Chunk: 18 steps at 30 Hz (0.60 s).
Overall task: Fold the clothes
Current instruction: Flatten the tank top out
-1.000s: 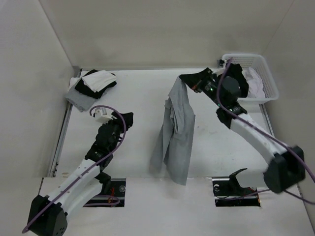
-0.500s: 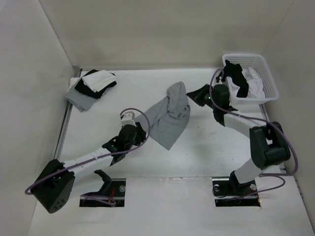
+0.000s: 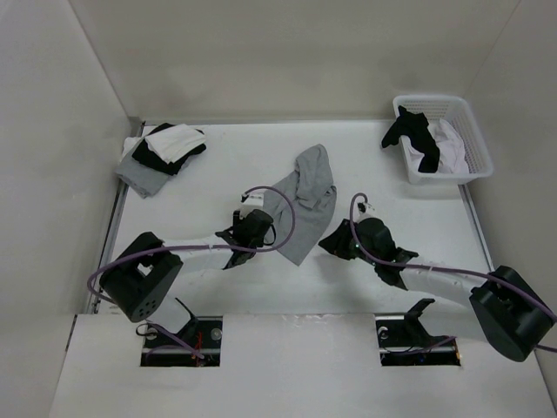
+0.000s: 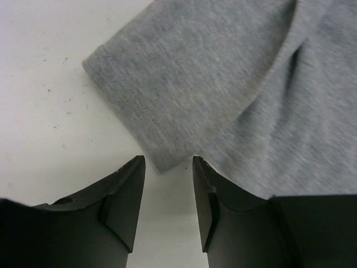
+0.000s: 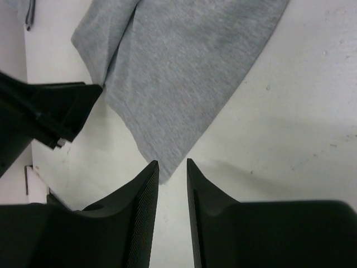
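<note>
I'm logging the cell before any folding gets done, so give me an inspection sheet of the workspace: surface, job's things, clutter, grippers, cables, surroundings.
Surface: white table, a few dark specks.
Job's things: grey T-shirt lies crumpled mid-table, not folded.
Clutter: stack of clothes at the far left corner; basket at the far right holding a black garment and a white garment.
Grippers: left gripper open at the sleeve hem, holding nothing; right gripper open at the shirt's near corner, holding nothing.
Cables: purple cable along each arm; the left loop crosses the shirt's edge in the top view.
Surroundings: plain white walls; nothing else seen.
</note>
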Each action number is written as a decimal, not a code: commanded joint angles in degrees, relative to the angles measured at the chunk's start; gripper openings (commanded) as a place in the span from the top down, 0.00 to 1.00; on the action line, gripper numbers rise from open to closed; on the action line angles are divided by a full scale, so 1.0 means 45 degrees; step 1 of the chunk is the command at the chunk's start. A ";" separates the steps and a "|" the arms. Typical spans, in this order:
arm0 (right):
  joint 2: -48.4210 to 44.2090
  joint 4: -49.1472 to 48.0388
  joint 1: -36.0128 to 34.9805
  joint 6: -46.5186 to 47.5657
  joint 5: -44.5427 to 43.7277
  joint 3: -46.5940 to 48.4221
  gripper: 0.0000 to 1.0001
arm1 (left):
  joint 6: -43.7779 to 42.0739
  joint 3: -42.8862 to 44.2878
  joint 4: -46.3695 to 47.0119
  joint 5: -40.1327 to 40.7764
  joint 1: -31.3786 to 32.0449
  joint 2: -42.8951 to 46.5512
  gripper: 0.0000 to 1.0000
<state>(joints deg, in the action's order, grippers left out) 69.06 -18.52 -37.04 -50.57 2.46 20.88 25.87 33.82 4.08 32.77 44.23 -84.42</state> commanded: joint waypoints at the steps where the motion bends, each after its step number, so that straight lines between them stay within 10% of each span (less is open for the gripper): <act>1: -0.0463 -0.0669 -0.0256 0.0026 -0.0879 -0.0305 0.68 | -0.0280 0.0550 0.0227 -0.0270 -0.0365 -0.0457 0.64; 9: -0.0055 -0.0670 -0.0567 -0.0285 -0.1208 -0.0402 0.66 | -0.0125 0.0765 0.0071 -0.0331 -0.0561 -0.0792 0.92; 18: 0.1586 0.0131 -0.2656 -0.1165 -0.1991 0.0631 0.55 | 0.0715 0.0140 -0.0905 -0.1617 -0.1165 0.3562 0.94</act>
<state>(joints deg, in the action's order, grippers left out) 74.67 -17.78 -46.26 -53.65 -3.73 20.27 26.89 34.70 1.52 28.97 41.10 -76.23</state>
